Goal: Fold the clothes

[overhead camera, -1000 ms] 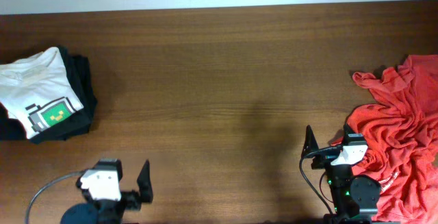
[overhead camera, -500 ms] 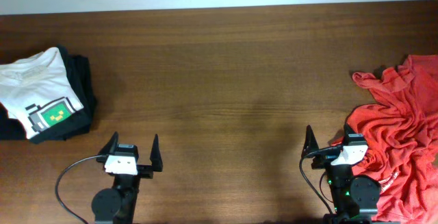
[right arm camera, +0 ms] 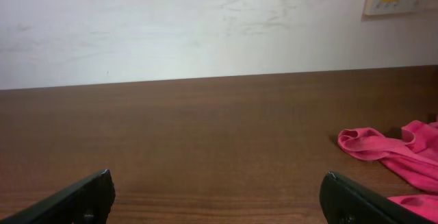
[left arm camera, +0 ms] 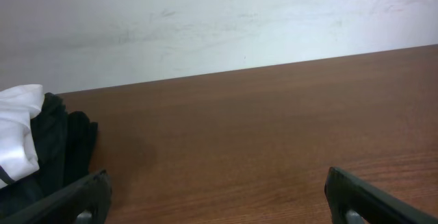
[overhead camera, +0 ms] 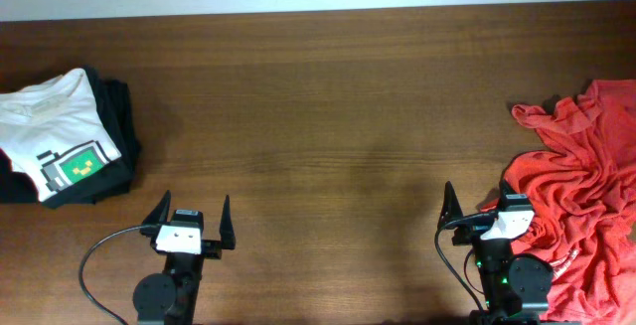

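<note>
Lying crumpled at the right edge of the frame, the red shirt (overhead camera: 581, 181) sits just right of the right gripper (overhead camera: 474, 206), far nearer it than the left gripper (overhead camera: 191, 213), both spread wide and empty.

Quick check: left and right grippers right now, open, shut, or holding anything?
Left gripper: open, fingers spread wide, holding nothing.
Right gripper: open, holding nothing; the red garment is not between its fingers.
</note>
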You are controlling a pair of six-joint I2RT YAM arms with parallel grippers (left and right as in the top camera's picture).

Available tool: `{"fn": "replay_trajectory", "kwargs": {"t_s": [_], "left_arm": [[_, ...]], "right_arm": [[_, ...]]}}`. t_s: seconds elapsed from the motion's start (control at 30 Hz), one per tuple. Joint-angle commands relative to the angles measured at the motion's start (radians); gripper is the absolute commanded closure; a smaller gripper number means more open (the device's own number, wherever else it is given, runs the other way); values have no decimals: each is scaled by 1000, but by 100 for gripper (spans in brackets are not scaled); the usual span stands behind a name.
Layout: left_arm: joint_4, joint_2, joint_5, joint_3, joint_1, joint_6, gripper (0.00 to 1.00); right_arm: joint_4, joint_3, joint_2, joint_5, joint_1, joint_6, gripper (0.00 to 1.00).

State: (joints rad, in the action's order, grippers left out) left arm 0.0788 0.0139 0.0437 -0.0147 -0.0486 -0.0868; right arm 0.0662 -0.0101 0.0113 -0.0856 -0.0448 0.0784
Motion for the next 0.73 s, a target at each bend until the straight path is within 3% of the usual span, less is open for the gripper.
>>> {"fn": "replay_trajectory", "kwargs": {"t_s": [0.0,0.7], "left_arm": [[2,-9,-7,6,-4,-13,1],[2,-9,-7,6,-4,-13,1]], "right_arm": [[6,5,-8,12,6,1,1],[6,5,-8,12,6,1,1]]}}
